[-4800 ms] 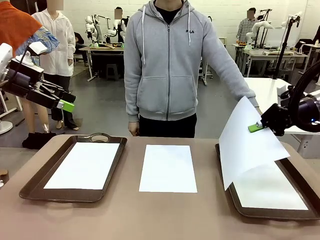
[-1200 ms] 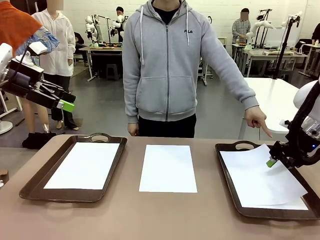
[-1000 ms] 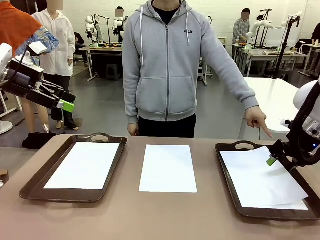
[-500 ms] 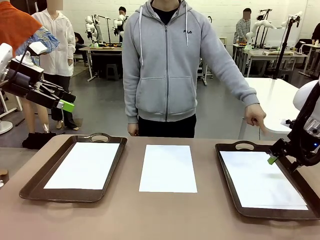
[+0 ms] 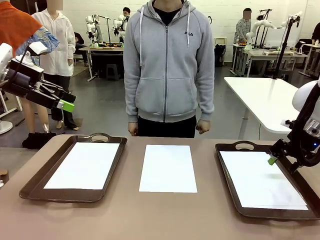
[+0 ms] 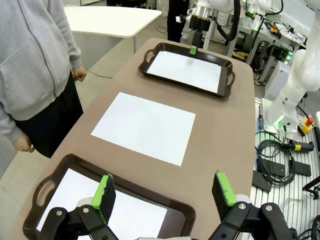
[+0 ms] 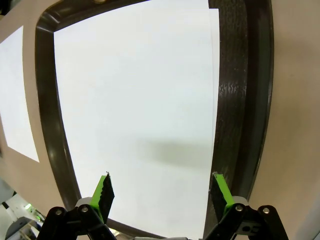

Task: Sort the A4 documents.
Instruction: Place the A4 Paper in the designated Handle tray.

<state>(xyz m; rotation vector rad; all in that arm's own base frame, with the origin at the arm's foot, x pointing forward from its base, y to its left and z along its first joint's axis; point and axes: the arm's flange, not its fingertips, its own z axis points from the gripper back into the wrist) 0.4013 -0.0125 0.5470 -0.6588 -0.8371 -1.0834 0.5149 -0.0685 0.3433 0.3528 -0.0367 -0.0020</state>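
Note:
Three places hold A4 documents. One white sheet (image 5: 85, 165) lies in the left brown tray (image 5: 30, 186). A second sheet (image 5: 168, 168) lies bare on the table's middle. More sheets (image 5: 262, 180) lie flat in the right tray (image 5: 227, 172), one slightly offset under the top one (image 7: 135, 110). My right gripper (image 5: 273, 159) hovers open just above that tray's far right part, nothing between its fingers (image 7: 161, 195). Off the table's left edge, my left gripper (image 5: 65, 105) is raised and open (image 6: 164, 192), looking down on the left tray's sheet (image 6: 125, 215) and the middle sheet (image 6: 145, 127).
A person in a grey hoodie (image 5: 167, 65) stands at the far edge, both hands hanging at the sides. Bare brown tabletop (image 5: 130, 210) runs between the trays and along the near edge. A white table (image 5: 265, 100) stands behind on the right.
The person's hand, which pointed at the right tray, has dropped to the side. The top sheet there has settled flat. My right gripper moved down and sideways and opened; the left arm stayed still.

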